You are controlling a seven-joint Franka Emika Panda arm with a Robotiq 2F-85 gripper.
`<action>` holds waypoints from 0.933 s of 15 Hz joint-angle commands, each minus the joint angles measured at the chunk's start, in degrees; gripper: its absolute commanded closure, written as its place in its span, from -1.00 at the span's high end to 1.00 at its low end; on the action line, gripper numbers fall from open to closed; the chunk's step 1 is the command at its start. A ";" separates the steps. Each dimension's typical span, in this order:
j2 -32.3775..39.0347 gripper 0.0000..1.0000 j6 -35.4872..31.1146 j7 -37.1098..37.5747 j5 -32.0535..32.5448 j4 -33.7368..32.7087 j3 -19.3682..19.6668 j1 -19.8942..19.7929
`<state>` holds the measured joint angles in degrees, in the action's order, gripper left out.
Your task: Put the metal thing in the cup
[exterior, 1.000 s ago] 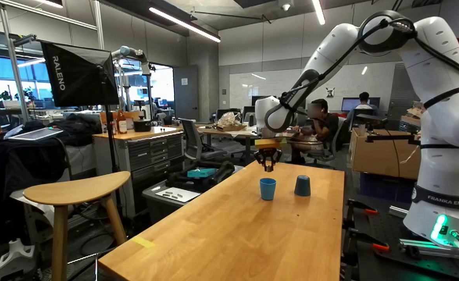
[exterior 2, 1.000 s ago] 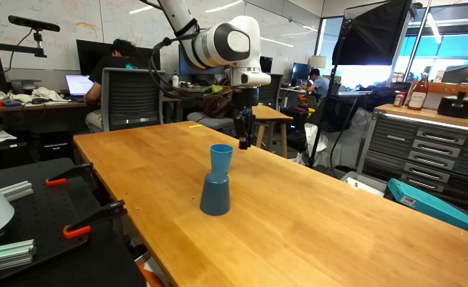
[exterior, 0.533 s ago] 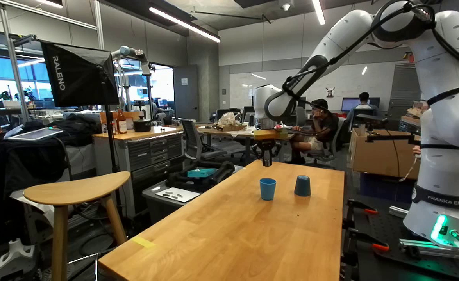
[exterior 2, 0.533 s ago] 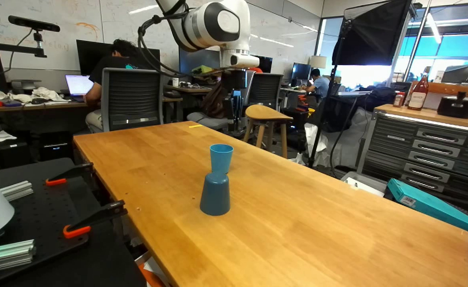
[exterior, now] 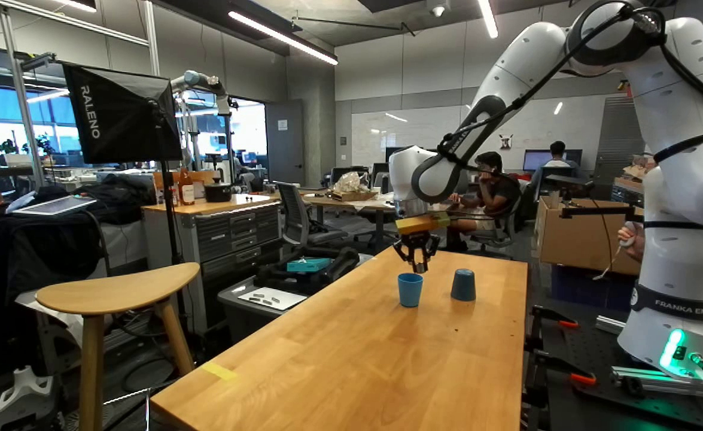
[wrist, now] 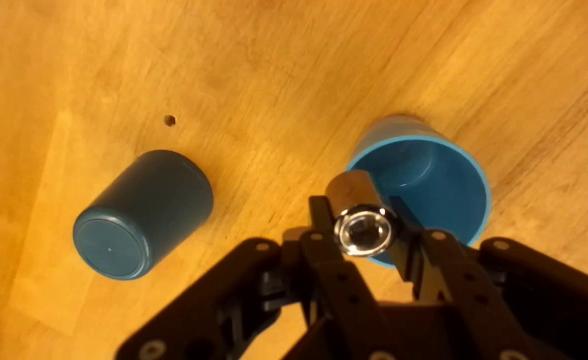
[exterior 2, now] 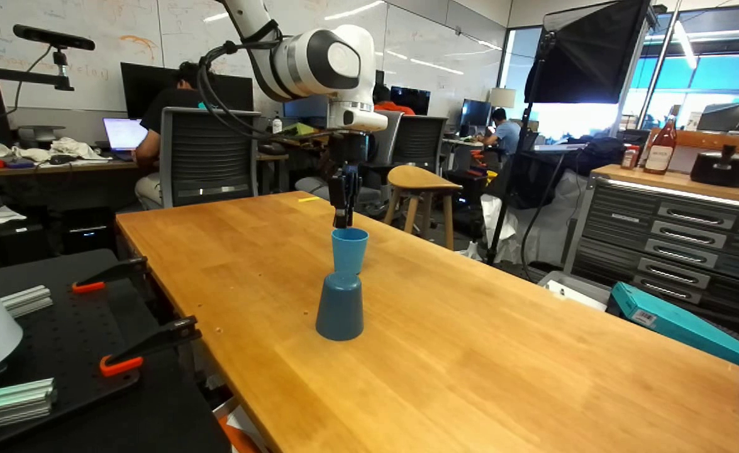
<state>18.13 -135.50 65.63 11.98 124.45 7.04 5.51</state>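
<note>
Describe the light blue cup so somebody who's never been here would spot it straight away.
Start at the long wooden table. Just beneath the gripper stands the light blue cup. Unlike the darker blue cup near it, which is upside down, its mouth opens upward.

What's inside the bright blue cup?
In the wrist view, only bare blue shows inside the bright blue cup. The shiny metal thing and the fingers holding it cover part of the opening, so what's behind them can't be seen.
</note>
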 commanded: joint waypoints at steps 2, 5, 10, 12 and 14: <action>2.45 -0.80 -2.88 5.18 4.93 -1.18 1.36 1.39; 3.66 -0.80 -4.43 7.24 6.52 -1.79 1.74 1.74; 4.81 -0.79 -5.66 8.62 6.16 -2.06 1.73 2.04; 5.08 -0.79 -6.01 8.66 5.62 -2.04 1.59 1.90; 5.36 -0.79 -7.02 9.10 5.56 -1.66 1.71 1.97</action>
<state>22.69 -141.01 72.78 17.04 123.25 7.65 6.38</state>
